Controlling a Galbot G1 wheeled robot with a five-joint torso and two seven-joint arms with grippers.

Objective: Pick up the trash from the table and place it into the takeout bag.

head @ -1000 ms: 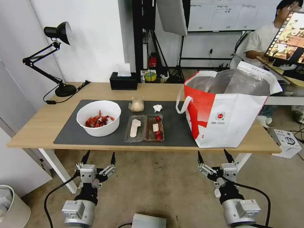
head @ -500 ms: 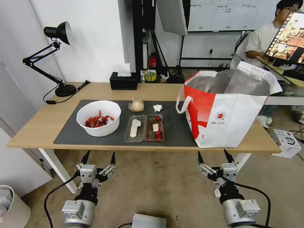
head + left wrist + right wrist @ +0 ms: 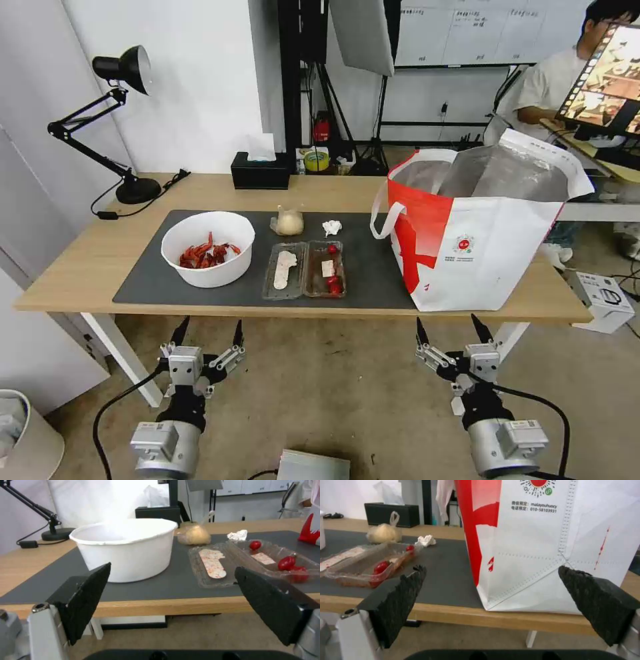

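An office or lab room fitted out as my recording space. Before me stands a light-wood desk (image 3: 80,267) with white legs, carrying a black desk lamp (image 3: 120,67) and a tissue box (image 3: 260,171). Behind it are plain white walls, black stands with a photographic reflector panel (image 3: 363,33), a whiteboard (image 3: 460,30), and, at my right, a person seated at a monitor (image 3: 607,73). The floor (image 3: 333,393) is bare concrete.

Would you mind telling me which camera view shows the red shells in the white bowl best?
The head view: it looks down into the white bowl, so the red shells show. The left wrist view gives the bowl's outer wall side-on; the right wrist view catches just its edge.
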